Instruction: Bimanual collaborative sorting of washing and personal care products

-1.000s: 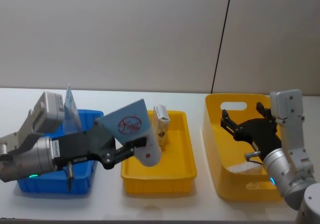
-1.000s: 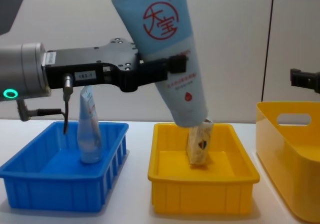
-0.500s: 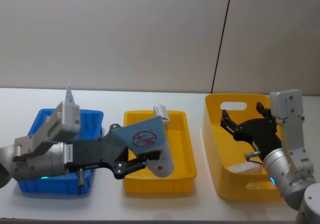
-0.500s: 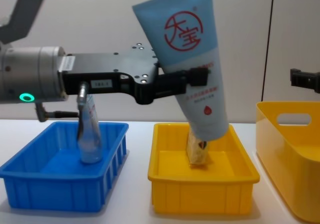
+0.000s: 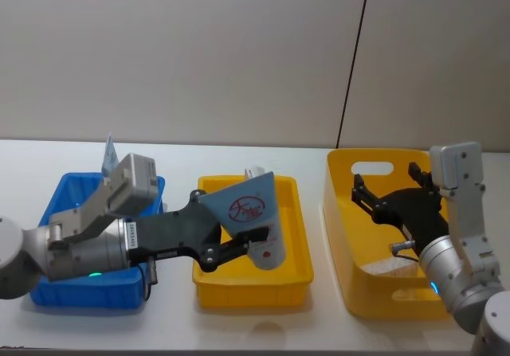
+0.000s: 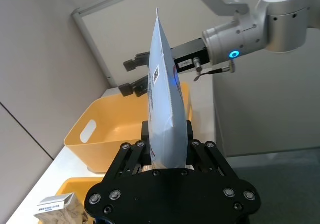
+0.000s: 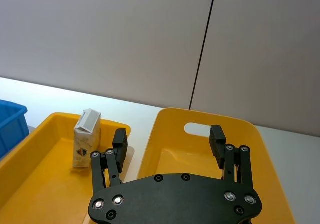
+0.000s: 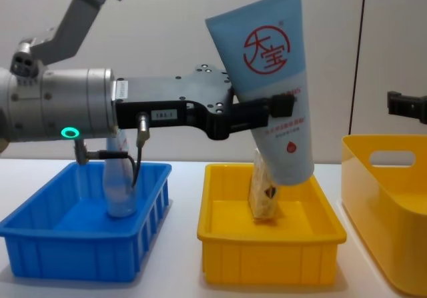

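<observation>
My left gripper is shut on a large pale-blue squeeze tube with a red round logo. It holds the tube tilted, cap end down, over the yellow tray. In the chest view the tube hangs just above a beige patterned carton that stands in that tray. The left wrist view has the tube edge-on between the jaws. My right gripper hovers open and empty over the tall yellow bin; the right wrist view shows it above that bin.
A blue tray sits at the left with another slim tube standing upright in it. Blue tray, yellow tray and yellow bin form a row on the white table. A plain wall stands behind.
My left arm has carried the tube a little rightward over the yellow tray. The right arm has not moved.
</observation>
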Tool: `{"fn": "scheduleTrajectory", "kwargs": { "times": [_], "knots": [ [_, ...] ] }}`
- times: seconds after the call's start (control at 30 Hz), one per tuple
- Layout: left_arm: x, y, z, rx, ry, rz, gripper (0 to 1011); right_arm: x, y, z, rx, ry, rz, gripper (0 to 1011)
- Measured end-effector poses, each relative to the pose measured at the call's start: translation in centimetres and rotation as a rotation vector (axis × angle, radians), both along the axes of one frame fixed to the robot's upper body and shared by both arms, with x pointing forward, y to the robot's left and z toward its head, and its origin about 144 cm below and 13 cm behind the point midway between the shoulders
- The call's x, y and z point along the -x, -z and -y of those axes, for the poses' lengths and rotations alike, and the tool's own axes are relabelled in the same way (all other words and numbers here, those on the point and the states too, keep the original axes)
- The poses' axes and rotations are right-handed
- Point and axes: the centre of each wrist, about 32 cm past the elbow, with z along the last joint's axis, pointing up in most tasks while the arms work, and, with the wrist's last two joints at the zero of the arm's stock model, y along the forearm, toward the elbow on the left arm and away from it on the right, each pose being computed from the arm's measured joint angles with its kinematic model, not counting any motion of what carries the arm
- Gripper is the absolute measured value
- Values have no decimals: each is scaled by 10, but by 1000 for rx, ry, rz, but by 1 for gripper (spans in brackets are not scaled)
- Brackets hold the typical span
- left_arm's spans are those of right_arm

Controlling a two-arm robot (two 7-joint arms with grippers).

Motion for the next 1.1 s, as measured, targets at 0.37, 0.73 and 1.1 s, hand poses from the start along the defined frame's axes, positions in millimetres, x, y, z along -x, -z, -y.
{"fn": "scheduleTrajectory", "kwargs": {
  "times": [0.37, 0.73, 1.1],
  "knots": [
    [-7, -2, 4, 1, -37, -1, 300, 0, 0, 0, 0, 0, 0, 1002],
    [-13, -4, 4, -4, -64, 1, 301, 0, 0, 0, 0, 0, 0, 1002],
    [-15, -5, 4, -5, -74, 3, 301, 0, 0, -1, -6, 2, -1, 1002]
  ]
}}
